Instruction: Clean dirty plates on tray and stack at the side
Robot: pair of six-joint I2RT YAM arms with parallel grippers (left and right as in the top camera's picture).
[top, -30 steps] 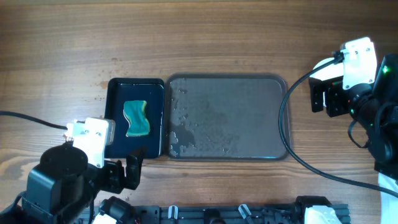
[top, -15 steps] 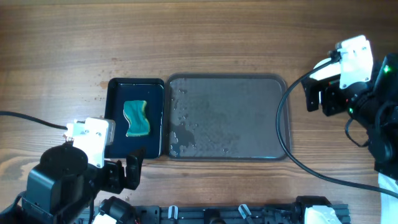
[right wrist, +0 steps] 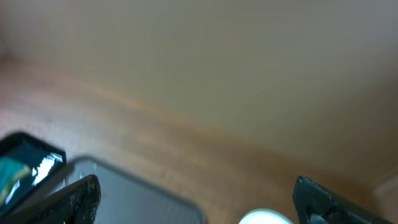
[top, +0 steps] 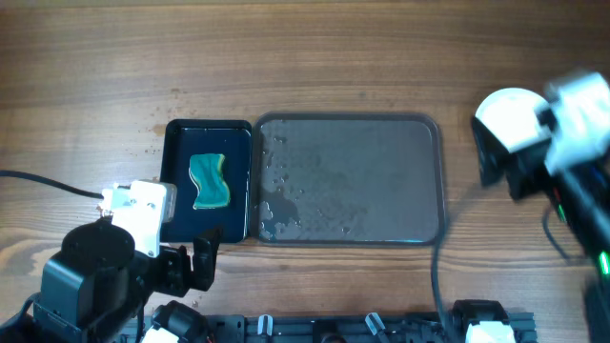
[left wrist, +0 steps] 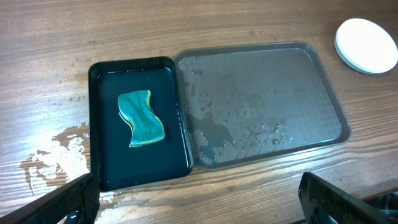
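The grey tray [top: 348,129] lies mid-table, wet with drops, with no plate on it. It also shows in the left wrist view [left wrist: 261,68]. A stack of white plates [top: 512,118] sits on the wood right of the tray and also shows in the left wrist view [left wrist: 367,36]. My right gripper [right wrist: 199,208] is open and empty, raised above the table. Its view is blurred, with the plates' edge [right wrist: 264,218] at the bottom. My left gripper [left wrist: 199,211] is open and empty near the front edge, left of the tray.
A black dish [top: 181,143] holding a teal sponge [top: 210,181] touches the tray's left side. Water is spilt on the wood [left wrist: 53,158] left of the dish. The right arm [top: 577,133] is blurred at the table's right edge.
My right arm has lifted, partly uncovering the white plates beside the tray. The left arm has not moved.
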